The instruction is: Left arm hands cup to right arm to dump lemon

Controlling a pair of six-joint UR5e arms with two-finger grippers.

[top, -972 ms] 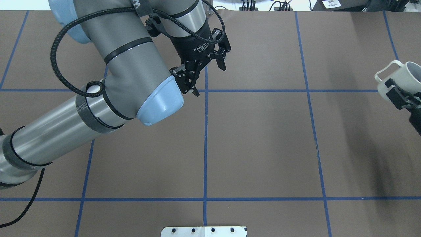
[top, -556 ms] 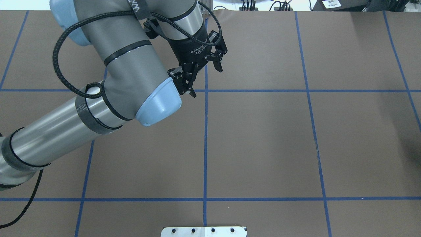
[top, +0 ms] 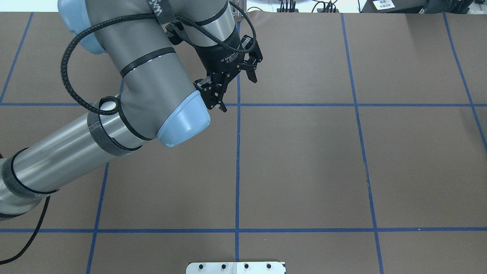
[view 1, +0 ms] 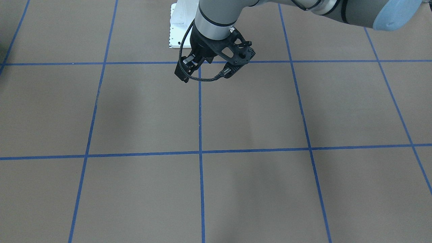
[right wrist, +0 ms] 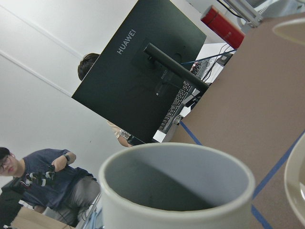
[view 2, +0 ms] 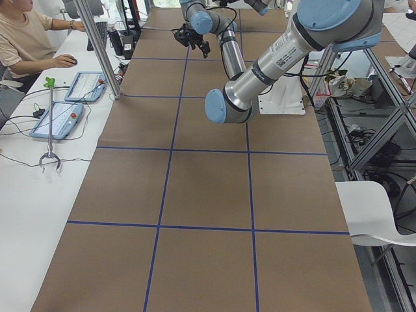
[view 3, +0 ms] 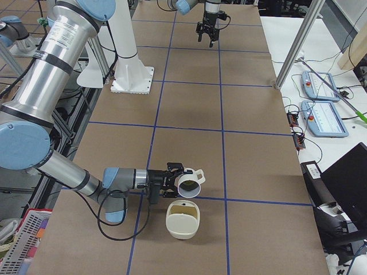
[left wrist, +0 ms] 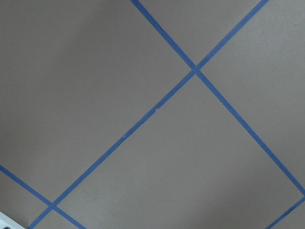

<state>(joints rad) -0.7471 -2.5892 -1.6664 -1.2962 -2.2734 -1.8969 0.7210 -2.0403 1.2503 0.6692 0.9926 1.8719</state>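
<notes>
1. The left gripper [top: 239, 95] hangs above a blue-tape crossing on the table [top: 304, 160], its 2 fingers spread wide with nothing between them.
2. The right gripper [view 3: 172, 183] is at the cup [view 3: 194, 179], low over the table's right end. Its fingers press on the cup.
3. The cup is tipped sideways, handle uppermost, just beside a cream bowl [view 3: 183, 234].
4. A greenish patch in the cup's mouth may be the lemon [view 3: 188, 185], but it is too small to be sure.
</notes>
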